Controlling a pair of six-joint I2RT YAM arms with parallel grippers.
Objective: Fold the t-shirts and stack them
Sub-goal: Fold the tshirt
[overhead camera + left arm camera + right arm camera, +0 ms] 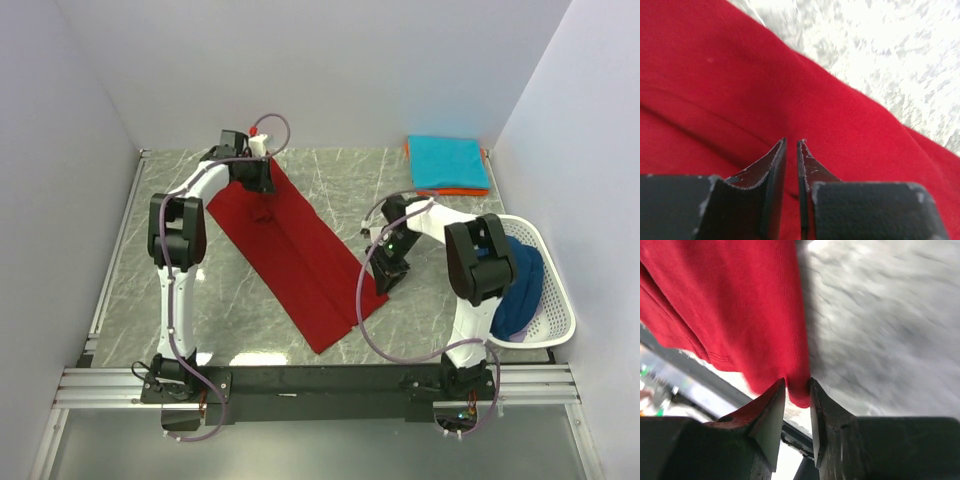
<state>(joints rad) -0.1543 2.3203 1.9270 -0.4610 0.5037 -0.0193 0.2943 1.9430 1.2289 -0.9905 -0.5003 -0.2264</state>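
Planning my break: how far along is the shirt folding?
Done: teal shirt folded on orange shirt, far right corner. In hand: red shirt, a long strip, right gripper reaching for its near edge, left gripper at its far end. Left: navy shirt, crumpled in the basket.

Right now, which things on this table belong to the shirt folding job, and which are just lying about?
Job in hand:
dark red cloth t-shirt
folded teal cloth t-shirt
orange cloth t-shirt under the teal one
navy blue cloth t-shirt

Lying about:
white plastic mesh basket, holding the navy shirt
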